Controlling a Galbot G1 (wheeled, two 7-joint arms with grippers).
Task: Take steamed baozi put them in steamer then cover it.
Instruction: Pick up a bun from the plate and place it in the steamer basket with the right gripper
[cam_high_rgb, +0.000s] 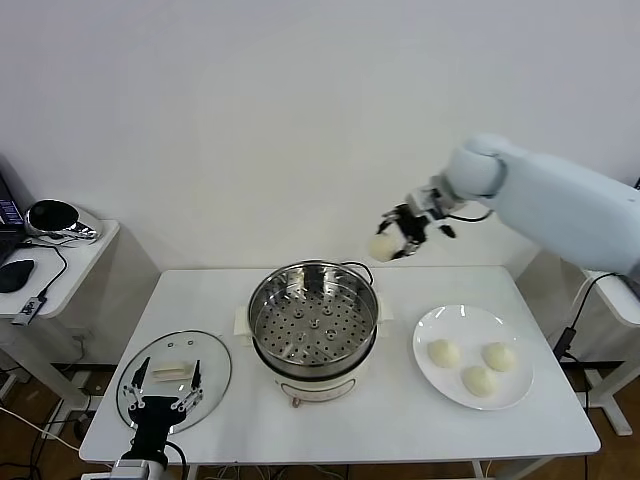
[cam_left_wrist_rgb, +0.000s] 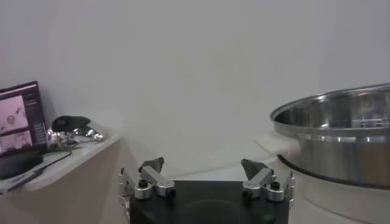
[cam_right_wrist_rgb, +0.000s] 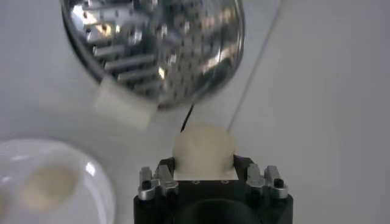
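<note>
Bun (cam_high_rgb: 382, 246): round, smooth, pale cream; pinched in right gripper (cam_high_rgb: 397, 238), in the air behind the steamer (cam_high_rgb: 313, 325). Three buns on white plate (cam_high_rgb: 433, 324). Lid (cam_high_rgb: 175, 373) flat on white table (cam_high_rgb: 400, 420); left gripper (cam_high_rgb: 160, 405) spread above it. White wall behind.

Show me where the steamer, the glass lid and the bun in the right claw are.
steamer (cam_high_rgb: 262, 312), head view, on its shiny left rim.
glass lid (cam_high_rgb: 213, 370), head view, on the bare glass right of its handle.
bun in the right claw (cam_right_wrist_rgb: 204, 146), right wrist view, on its pale top.
</note>
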